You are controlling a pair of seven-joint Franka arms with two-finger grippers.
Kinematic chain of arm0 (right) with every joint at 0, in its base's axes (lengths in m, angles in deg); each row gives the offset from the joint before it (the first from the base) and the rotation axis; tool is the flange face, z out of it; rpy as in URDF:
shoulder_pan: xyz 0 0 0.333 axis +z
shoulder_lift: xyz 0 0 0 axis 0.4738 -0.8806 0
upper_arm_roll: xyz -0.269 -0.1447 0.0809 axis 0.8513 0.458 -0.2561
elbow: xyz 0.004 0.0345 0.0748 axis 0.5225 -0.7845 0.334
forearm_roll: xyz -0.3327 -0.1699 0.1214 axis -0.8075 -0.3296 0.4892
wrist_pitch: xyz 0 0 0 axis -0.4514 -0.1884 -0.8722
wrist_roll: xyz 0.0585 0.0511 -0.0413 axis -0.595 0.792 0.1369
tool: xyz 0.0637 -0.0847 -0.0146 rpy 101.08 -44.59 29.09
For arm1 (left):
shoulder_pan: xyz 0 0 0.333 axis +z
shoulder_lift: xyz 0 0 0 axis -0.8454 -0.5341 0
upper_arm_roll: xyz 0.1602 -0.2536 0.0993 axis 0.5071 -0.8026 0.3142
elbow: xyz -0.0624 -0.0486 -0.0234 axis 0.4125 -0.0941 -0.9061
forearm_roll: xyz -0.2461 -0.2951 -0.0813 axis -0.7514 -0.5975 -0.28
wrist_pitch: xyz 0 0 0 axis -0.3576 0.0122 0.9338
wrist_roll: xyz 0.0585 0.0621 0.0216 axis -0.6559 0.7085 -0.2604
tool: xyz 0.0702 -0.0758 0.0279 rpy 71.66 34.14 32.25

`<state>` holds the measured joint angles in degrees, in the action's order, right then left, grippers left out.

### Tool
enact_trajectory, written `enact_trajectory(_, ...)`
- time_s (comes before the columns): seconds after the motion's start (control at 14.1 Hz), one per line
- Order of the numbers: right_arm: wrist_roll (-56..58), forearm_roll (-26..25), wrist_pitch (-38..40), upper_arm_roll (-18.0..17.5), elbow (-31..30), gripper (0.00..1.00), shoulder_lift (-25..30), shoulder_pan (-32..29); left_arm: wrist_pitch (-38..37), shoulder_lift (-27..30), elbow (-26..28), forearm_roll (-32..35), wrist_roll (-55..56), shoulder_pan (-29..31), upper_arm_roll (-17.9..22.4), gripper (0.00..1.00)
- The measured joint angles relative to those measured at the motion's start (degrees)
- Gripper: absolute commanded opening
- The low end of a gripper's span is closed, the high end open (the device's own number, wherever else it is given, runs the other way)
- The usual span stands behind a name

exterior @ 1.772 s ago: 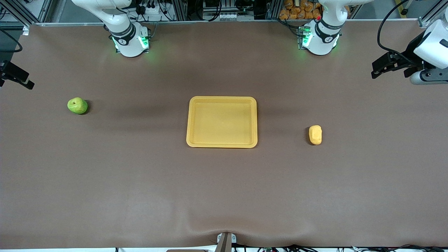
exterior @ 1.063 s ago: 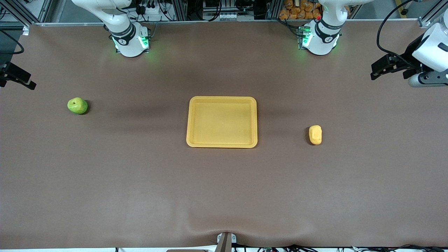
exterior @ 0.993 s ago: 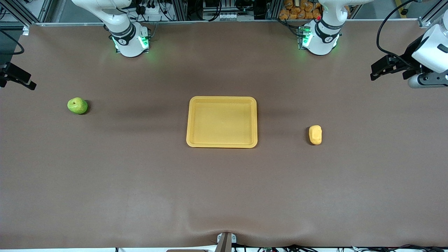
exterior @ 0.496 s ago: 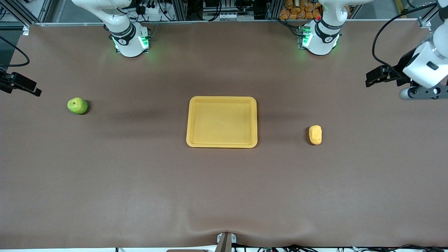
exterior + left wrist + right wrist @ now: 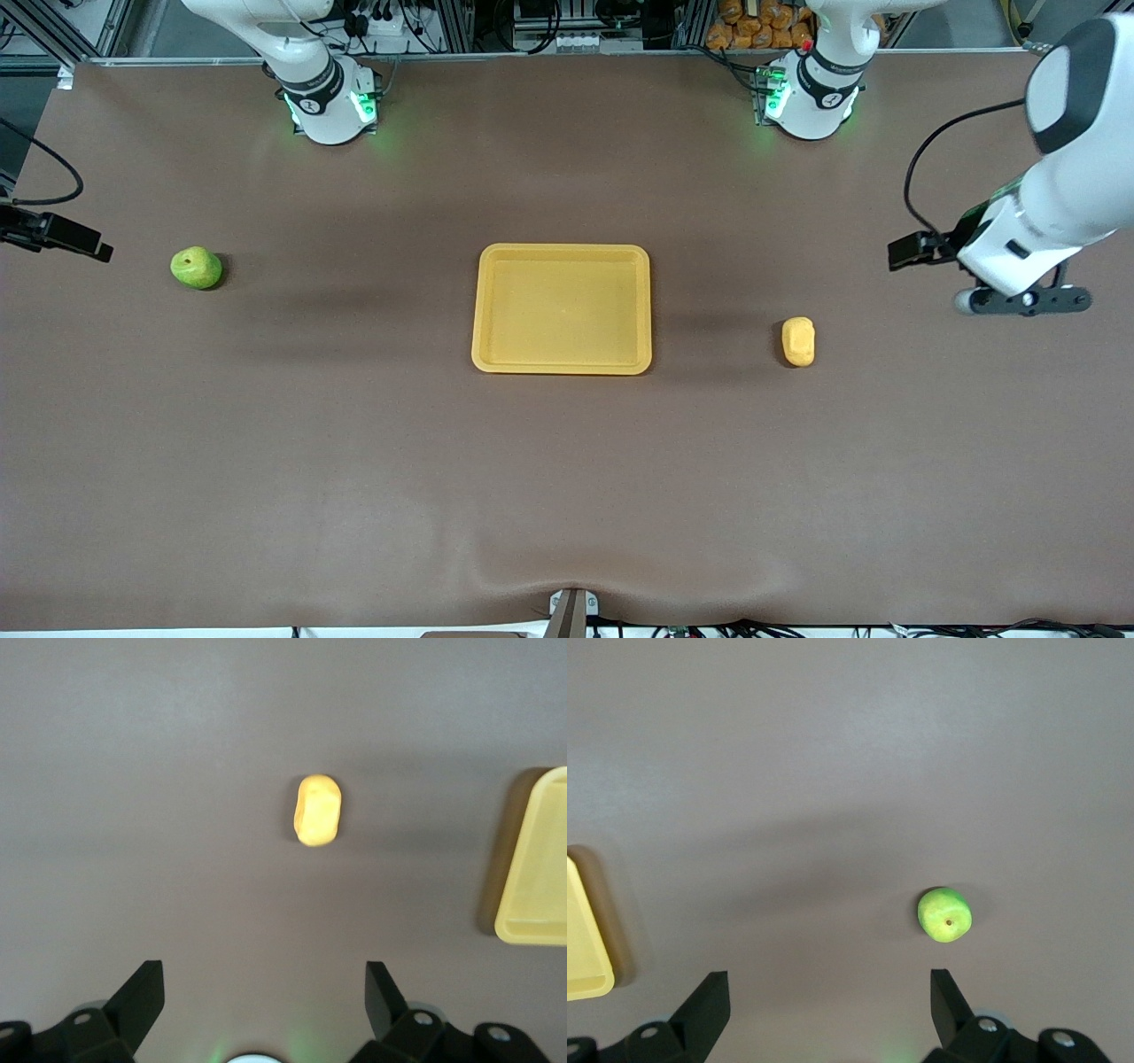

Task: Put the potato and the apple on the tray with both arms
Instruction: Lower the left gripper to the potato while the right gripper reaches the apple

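Observation:
The yellow-orange tray lies empty at the table's middle. The green apple sits toward the right arm's end, the yellow-orange potato toward the left arm's end, both on the table. My right gripper is open and empty, up in the air at the table's edge by the apple. My left gripper is open and empty over the table beside the potato. The left wrist view shows the potato, a tray edge and the open gripper. The right wrist view shows the apple, a tray corner and the open gripper.
The two arm bases stand at the table's edge farthest from the front camera. A small bracket sits at the nearest edge. The brown table surface bears only the tray, apple and potato.
The left arm has swung in over the table and lower, toward the potato. The right gripper has moved in a little toward the apple. The tray, apple and potato have not moved.

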<state>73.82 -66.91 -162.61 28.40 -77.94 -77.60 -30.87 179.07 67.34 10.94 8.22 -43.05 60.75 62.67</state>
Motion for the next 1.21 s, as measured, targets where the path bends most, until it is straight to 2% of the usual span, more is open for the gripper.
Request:
enact_trajectory(0.57, 0.00, 0.01, -0.28, 0.04, 0.73, 1.00, -5.31, -2.36, 18.61, -1.04, 13.22, 0.00, 0.00, -0.03, -0.19, 1.00)
enact_trajectory(1.21, 6.48, 0.02, -3.87, 0.11, 2.19, 1.00, -13.30, -7.83, 30.47, -9.49, 16.47, 0.00, 0.00, -0.17, -0.43, 1.00)
